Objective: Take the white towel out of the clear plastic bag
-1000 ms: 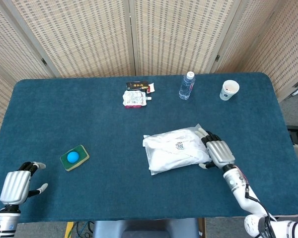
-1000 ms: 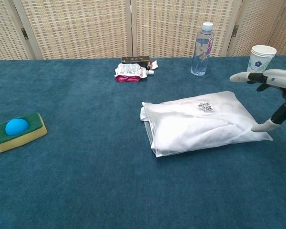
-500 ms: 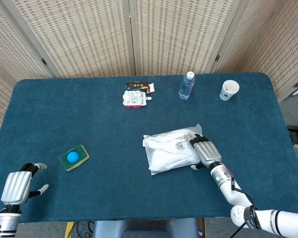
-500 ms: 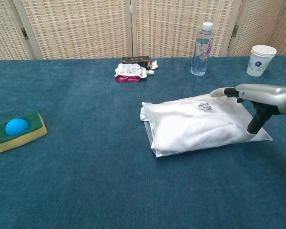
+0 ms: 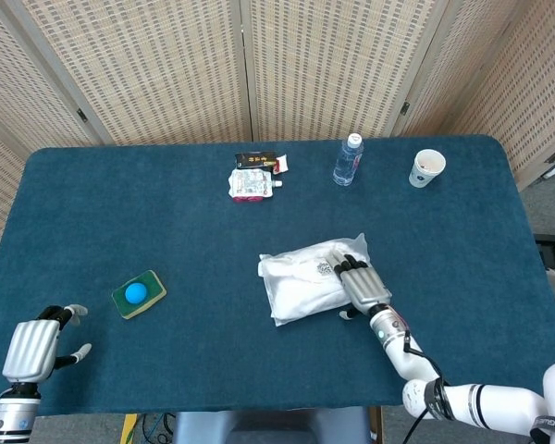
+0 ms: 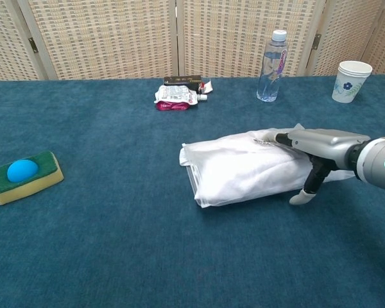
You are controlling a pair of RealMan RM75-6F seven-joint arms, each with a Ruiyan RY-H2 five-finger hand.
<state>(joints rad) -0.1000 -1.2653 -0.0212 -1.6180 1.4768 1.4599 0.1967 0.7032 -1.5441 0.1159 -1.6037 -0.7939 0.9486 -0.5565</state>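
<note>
Your right hand (image 5: 359, 281) lies flat on the clear plastic bag (image 5: 301, 277), grasping nothing; pushing could slide it left instead of freeing the white towel (image 6: 244, 170).

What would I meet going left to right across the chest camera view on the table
Sponge with the blue ball → red and white pouch → clear plastic bag holding the white towel → right hand resting on the bag's right side → paper cup. The water bottle sits above the bag's span, so I left it out.
</note>
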